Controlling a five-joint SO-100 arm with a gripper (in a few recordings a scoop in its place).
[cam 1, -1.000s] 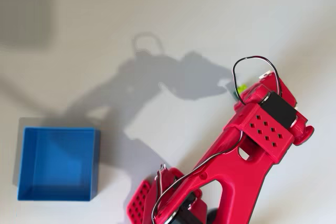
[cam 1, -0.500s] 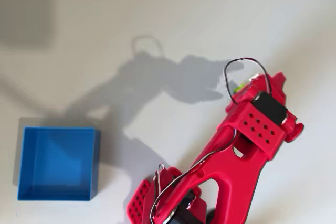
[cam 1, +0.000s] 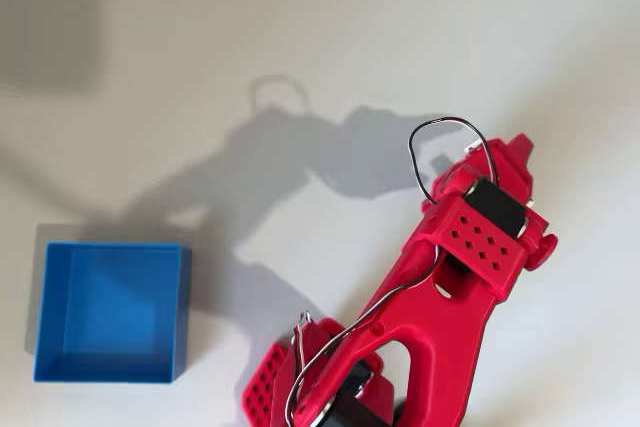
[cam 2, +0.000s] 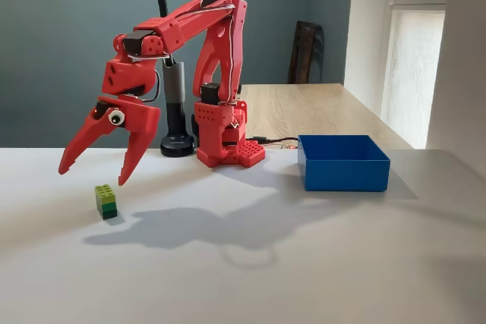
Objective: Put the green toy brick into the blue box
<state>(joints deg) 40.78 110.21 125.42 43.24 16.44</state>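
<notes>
The green toy brick (cam 2: 106, 201) stands on the white table at the left of the fixed view, lime on top and darker below. My red gripper (cam 2: 94, 174) hangs just above it, pointing down, jaws spread wide with nothing between them; the tips are clear of the brick. The blue box (cam 2: 343, 163) sits far to the right, with nothing visible inside. In the overhead view the box (cam 1: 183, 312) lies at the lower left, and the red arm (cam 1: 470, 237) covers the brick.
The arm's base (cam 2: 224, 146) stands at the back of the table, beside a black pole on a round foot (cam 2: 176, 142). A wooden table and a dark chair lie behind. White tabletop stretches between brick and box.
In the overhead view the arm's head has shifted left. The sliver of green seen beside it earlier is now covered. The box has not moved.
</notes>
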